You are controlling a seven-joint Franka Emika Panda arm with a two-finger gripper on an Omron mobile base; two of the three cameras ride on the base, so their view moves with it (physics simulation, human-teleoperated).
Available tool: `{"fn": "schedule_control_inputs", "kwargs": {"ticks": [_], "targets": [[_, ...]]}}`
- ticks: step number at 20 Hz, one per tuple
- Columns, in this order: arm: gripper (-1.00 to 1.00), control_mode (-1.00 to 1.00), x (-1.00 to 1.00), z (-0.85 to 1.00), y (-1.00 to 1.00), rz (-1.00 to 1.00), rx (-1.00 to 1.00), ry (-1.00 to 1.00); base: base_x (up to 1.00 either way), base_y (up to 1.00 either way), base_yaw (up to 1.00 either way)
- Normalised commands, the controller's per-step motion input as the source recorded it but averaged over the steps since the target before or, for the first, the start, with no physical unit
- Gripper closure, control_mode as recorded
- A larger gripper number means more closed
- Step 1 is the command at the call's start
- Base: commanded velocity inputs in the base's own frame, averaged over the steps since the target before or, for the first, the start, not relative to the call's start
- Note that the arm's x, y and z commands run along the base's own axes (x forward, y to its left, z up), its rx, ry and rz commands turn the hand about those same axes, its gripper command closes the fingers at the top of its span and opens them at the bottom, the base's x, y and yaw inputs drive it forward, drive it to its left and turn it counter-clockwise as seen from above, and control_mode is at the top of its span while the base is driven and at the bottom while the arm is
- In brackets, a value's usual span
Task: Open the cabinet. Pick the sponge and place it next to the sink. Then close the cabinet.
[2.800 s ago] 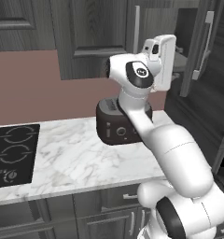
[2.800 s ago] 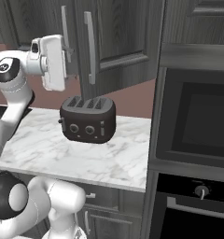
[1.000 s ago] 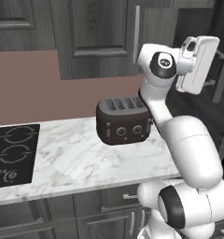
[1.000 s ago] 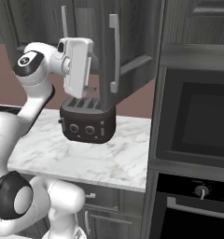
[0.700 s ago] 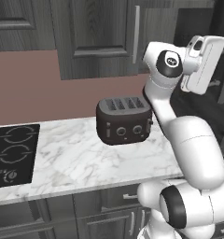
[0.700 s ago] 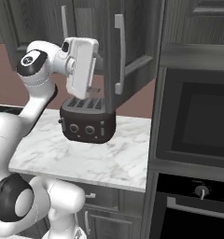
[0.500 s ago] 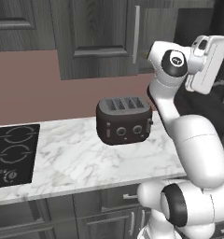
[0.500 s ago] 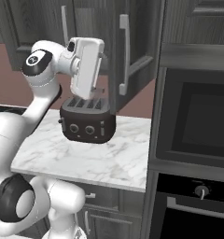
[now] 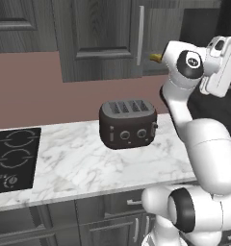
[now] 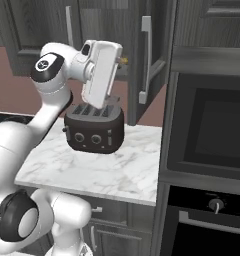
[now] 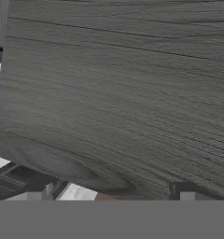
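Above the counter, the tall dark grey wood-grain wall cabinet (image 9: 100,41) stands with one door (image 10: 149,60) swung out towards the room, its long vertical silver bar handle (image 10: 146,60) facing forward. To the right, a dark built-in oven (image 10: 209,145) fills its own column. The white marble counter (image 9: 83,161) runs below, with a black glass hob (image 9: 14,158) at its left end. The white robot arm reaches up to the open door, and the hand view looks closely at the door's grey wood grain. A black four-slot toaster (image 9: 128,124) sits on the counter under the cabinet. The gripper (image 11: 113,195) has its small dark tips spread wide apart, with nothing between them. The small yellowish-olive sponge (image 9: 156,57) lies inside the cabinet, just beside the arm's wrist.
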Motion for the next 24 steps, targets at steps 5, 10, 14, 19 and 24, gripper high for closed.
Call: {"fn": "schedule_control_inputs", "kwargs": {"ticks": [5, 10, 14, 19, 24], "targets": [[-1.00, -1.00, -0.25, 0.00, 0.63, 0.16, 0.17, -0.14, 0.00, 0.00, 0.00], [-1.00, -1.00, -0.02, -0.01, 0.59, 0.23, 0.31, -0.27, 0.00, 0.00, 0.00], [-1.00, -1.00, 0.07, -0.08, 0.43, 0.24, 0.43, -0.33, 0.00, 0.00, 0.00], [-1.00, -1.00, 0.23, -0.32, 0.38, 0.24, 0.48, -0.33, 0.00, 0.00, 0.00], [-1.00, -1.00, 0.71, -0.43, 0.17, 0.21, 0.40, -0.36, 0.00, 0.00, 0.00]]}}
